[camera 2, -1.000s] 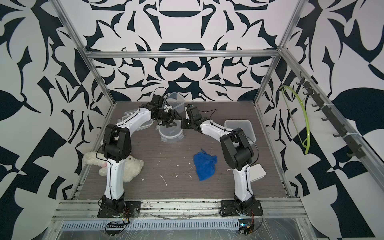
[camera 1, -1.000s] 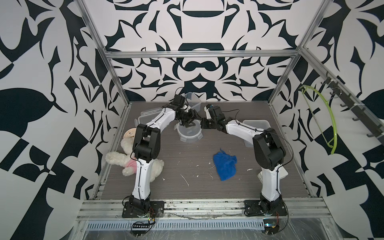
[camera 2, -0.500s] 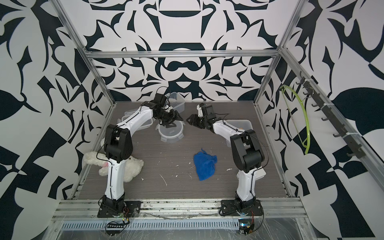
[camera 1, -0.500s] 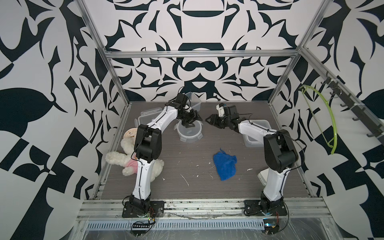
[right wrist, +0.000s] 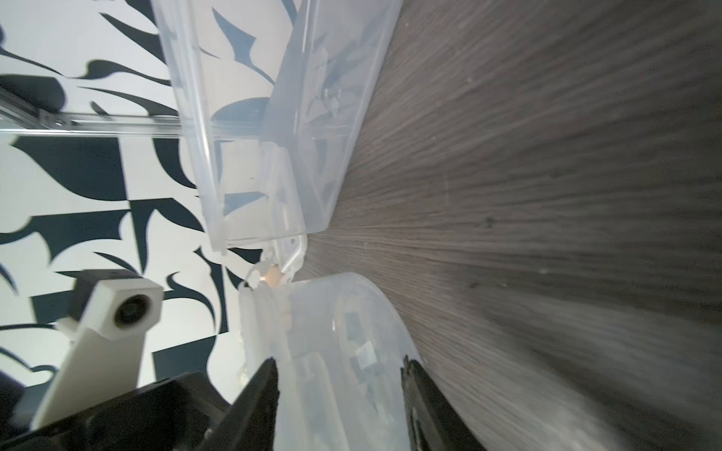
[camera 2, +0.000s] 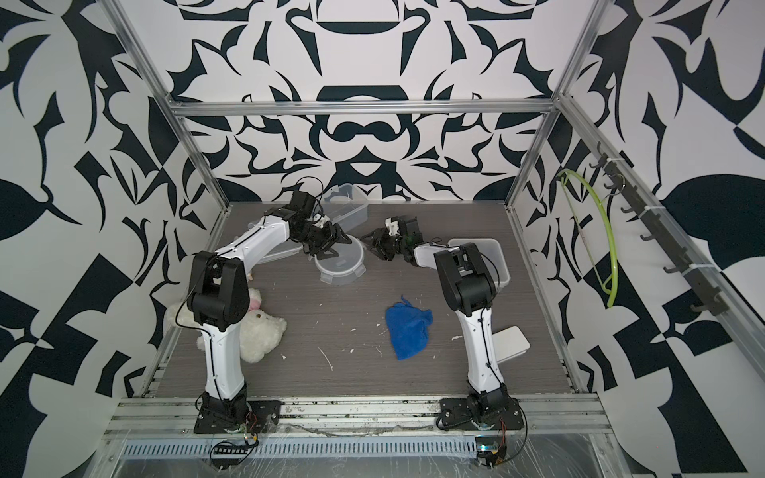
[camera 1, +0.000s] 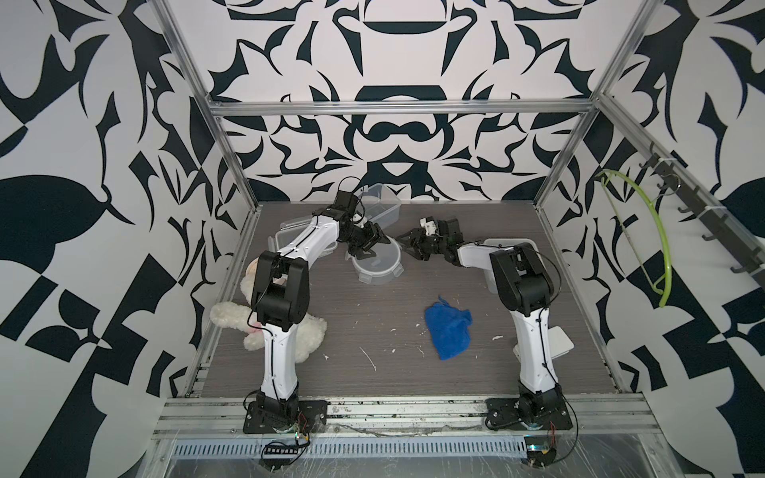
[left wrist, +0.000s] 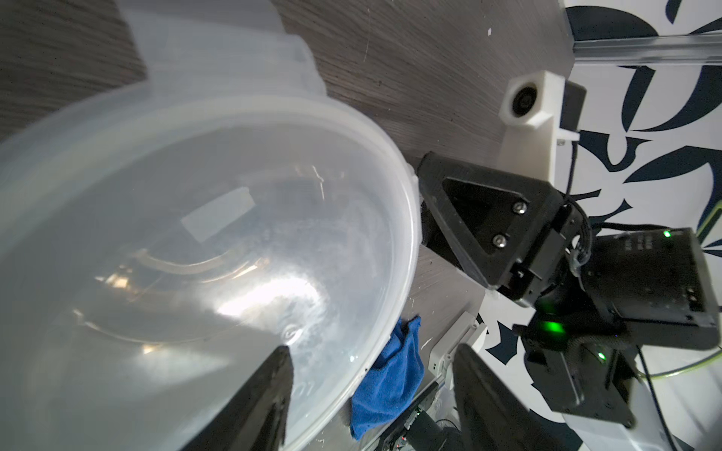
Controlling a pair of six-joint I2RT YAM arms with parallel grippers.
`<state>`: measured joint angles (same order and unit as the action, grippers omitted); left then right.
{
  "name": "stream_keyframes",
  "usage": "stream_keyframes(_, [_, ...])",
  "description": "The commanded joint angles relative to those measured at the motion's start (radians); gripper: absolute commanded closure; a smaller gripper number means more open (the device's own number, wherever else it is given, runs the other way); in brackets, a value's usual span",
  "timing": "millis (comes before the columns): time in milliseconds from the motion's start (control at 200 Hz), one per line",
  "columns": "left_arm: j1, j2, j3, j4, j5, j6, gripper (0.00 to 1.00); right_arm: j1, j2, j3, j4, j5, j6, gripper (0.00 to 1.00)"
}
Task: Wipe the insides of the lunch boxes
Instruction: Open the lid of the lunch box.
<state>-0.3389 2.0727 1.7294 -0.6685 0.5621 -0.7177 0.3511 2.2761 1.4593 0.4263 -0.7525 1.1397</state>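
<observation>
The round lunch box (camera 1: 378, 265) (camera 2: 341, 265) sits open at mid-back of the table. My left gripper (camera 1: 366, 248) (left wrist: 373, 351) is open and straddles its rim, with one finger inside the bowl (left wrist: 195, 234) and one outside. My right gripper (camera 1: 407, 244) (right wrist: 339, 361) is open just right of the box (right wrist: 332, 312), one of its fingers (left wrist: 480, 222) close to the rim. The square lunch box (camera 1: 378, 209) (right wrist: 273, 117) stands flat near the back wall. The rectangular lunch box (camera 1: 509, 244) (camera 2: 492, 248) lies behind my right arm.
A blue cloth (camera 1: 449, 327) (left wrist: 390, 382) lies crumpled right of centre. A white plush toy (camera 1: 306, 335) is by the left arm's base. Clear lids (camera 1: 289, 240) lie back left, and a white lid (camera 1: 559, 339) front right. White crumbs dot the table.
My right gripper has opened just to the right of the round lunch box. My left gripper stays at the box's rim.
</observation>
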Motion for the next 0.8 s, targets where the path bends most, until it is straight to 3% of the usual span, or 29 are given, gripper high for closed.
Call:
stream_keyframes(0, [-0.002, 0.009, -0.057, 0.002, -0.005, -0.012, 0.31, 0.018, -0.004, 0.040, 0.253, -0.065, 0.155, 0.56])
stream_keyframes(190, [-0.002, 0.025, -0.089, 0.030, 0.004, -0.023, 0.31, 0.022, -0.007, -0.004, 0.350, -0.068, 0.212, 0.66])
stream_keyframes(475, [-0.002, 0.038, -0.098, 0.043, 0.005, -0.028, 0.31, 0.022, -0.063, -0.060, 0.311, -0.078, 0.174, 1.00])
stream_keyframes(645, [0.006, 0.019, -0.056, 0.008, 0.023, -0.029, 0.31, 0.023, -0.109, -0.036, 0.208, -0.090, 0.098, 1.00])
stream_keyframes(795, [0.056, -0.083, 0.046, -0.051, 0.026, -0.040, 0.25, 0.042, -0.205, 0.055, -0.115, -0.093, -0.130, 1.00])
